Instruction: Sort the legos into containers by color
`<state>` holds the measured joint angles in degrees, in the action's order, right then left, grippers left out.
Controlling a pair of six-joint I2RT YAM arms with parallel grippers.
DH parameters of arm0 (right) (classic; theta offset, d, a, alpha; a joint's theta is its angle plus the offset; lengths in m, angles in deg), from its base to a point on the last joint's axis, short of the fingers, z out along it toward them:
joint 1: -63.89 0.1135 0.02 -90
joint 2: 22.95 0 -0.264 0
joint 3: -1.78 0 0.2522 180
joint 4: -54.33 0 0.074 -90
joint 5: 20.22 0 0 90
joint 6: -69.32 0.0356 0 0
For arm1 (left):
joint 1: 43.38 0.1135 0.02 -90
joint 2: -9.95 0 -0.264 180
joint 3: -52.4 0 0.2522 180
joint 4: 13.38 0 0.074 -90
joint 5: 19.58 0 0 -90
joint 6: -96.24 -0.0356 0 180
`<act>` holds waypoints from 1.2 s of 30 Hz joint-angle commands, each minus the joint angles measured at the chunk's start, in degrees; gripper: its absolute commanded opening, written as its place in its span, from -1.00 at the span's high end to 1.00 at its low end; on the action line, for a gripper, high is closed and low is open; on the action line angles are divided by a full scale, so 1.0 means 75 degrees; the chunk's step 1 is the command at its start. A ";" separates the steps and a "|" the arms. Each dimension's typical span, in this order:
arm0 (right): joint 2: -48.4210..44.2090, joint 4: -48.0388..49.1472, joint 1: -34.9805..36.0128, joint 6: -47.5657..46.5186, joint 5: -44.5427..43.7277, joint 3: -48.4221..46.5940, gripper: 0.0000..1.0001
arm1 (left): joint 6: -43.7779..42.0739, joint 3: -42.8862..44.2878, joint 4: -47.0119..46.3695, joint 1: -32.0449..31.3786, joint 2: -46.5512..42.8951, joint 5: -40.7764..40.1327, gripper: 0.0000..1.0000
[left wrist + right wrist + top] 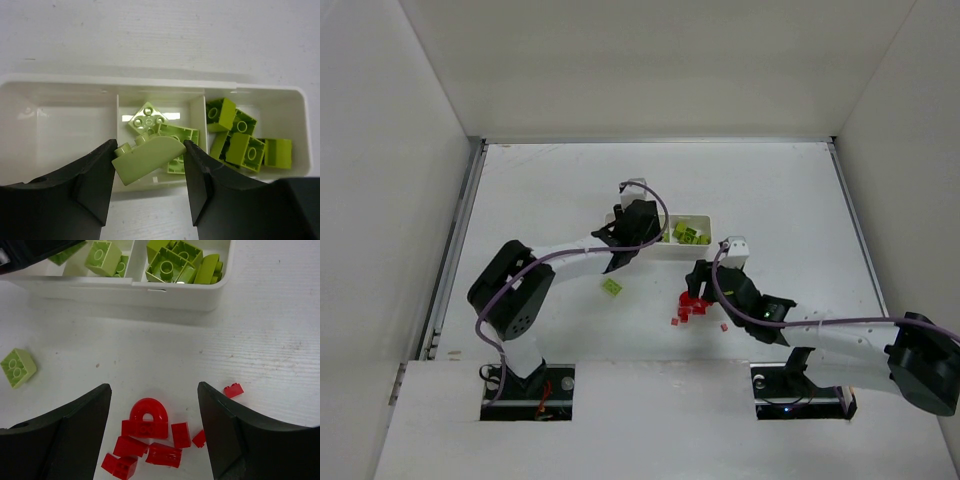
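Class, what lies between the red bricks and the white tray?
Between the red bricks and the tray is bare table, shown in the right wrist view.

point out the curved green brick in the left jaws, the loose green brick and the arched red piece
curved green brick (147, 159), left wrist view, its rounded top
loose green brick (17, 368), right wrist view, its studded face
arched red piece (148, 405), right wrist view, arch crown

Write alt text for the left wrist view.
The left gripper pinches a curved lime-green brick over the white tray, at its middle compartment, where two green bricks lie. More green bricks fill the right compartment; the left looks bare.
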<state>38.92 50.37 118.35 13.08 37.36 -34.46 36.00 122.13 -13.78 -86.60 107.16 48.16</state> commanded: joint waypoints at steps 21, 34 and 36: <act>0.0610 0.0533 0.0818 -0.0282 -0.0060 -0.0622 -0.47 | 0.0005 -0.0429 -0.1113 0.0120 -0.1368 -0.0266 -0.34; 0.3607 0.1094 0.1814 -0.1382 0.1320 -0.2637 -0.65 | 0.0684 -0.3672 -0.0471 0.0870 -0.5187 -0.0219 -0.26; 0.4300 0.1271 0.1874 -0.1618 0.1978 -0.3048 -0.73 | 0.0743 -0.4120 -0.0329 0.0894 -0.5623 -0.0278 -0.26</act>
<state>64.53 54.56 131.22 5.93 43.61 -51.29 39.62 96.42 -18.85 -80.42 71.03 46.87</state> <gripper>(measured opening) 0.839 0.632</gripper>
